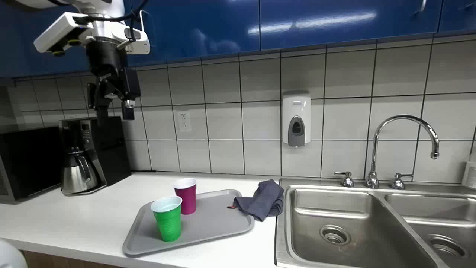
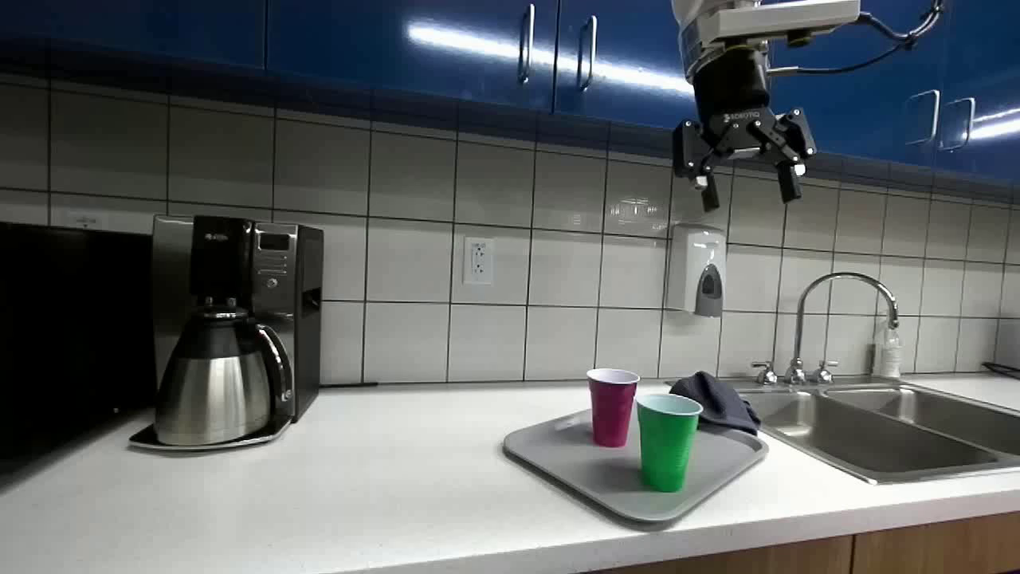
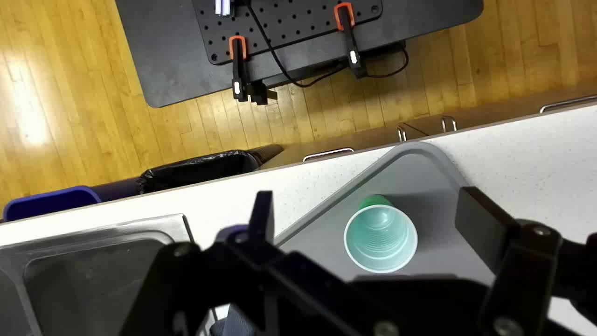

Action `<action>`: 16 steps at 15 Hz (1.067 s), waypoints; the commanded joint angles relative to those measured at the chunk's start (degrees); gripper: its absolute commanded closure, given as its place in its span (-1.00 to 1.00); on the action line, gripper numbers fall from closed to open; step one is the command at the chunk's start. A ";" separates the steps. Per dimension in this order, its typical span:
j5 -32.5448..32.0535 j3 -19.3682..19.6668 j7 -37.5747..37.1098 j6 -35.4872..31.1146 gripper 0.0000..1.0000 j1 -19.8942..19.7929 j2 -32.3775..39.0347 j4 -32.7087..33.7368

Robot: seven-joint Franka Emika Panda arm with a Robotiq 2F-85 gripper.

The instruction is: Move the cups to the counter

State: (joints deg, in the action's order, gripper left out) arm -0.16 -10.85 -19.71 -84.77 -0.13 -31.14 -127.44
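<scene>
Probably the approach: in an exterior view the gripper (image 1: 115,114) hangs, jaws apart, green cup (image 1: 168,220) and magenta cup (image 1: 187,198) on the tray (image 1: 219,219) at its five o'clock. Wrist view: green cup framed between jaws; lowering should come next.

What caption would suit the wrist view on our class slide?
Open gripper framing a green cup that stands on a grey tray on the white counter.

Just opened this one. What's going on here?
A robot arm's gripper hangs open above the tray, holding nothing. The green cup and the magenta cup both stand upright on that tray, so neither is on the bare counter yet. A dark cloth lies at the tray's edge, beside the sink.
</scene>
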 commanded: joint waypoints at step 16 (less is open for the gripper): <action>-1.11 -0.05 -1.78 -4.10 -1.00 0.37 -0.31 -1.59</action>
State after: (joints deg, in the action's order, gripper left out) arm -0.17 -10.79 -19.71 -85.74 -0.11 -31.13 -127.64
